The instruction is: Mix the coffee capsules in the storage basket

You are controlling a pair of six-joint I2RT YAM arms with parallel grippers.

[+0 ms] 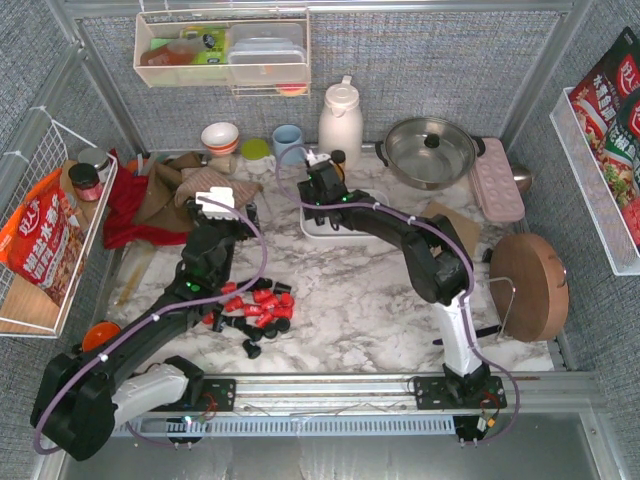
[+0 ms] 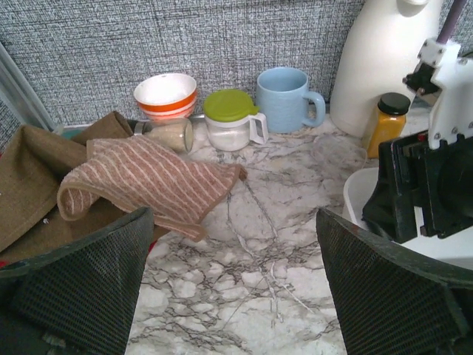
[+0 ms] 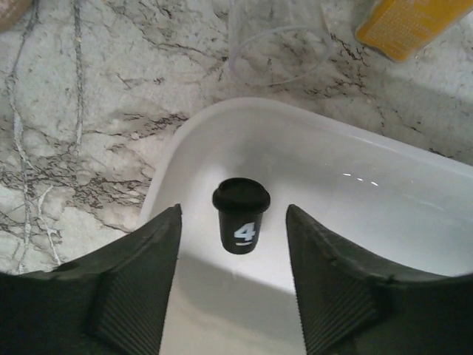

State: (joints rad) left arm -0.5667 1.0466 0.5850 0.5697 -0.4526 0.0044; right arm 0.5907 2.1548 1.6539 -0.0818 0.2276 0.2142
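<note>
The left gripper [image 2: 235, 222] hangs over the bare table [image 2: 244, 296] with its fingers spread wide and nothing between them, nose toward a striped cloth [image 2: 140, 185] at the back. Most of the capsules [image 1: 255, 305], red and black, lie loose on the table in a heap pressed against that arm's forearm. They lie nearer the arm bases than its fingers, so the gripper would have to draw back toward its base to reach them. They lie at all angles, no common axis. To the right of the heap and further back sits the basket [image 3: 355, 170], and the right gripper [image 3: 233, 218] is directly above it, slanting forward and down, fingers apart. Between those fingers, touching neither, is one black capsule [image 3: 241, 218] marked 4, axis upright and wide rim up, inside the basket's outline; whether it rests on the floor I cannot tell. No other capsule shows in the part of the basket in view. The coming move likely turns on the heap: it lies to the near left of the right gripper, well apart from it, and much closer to the left arm.
</note>
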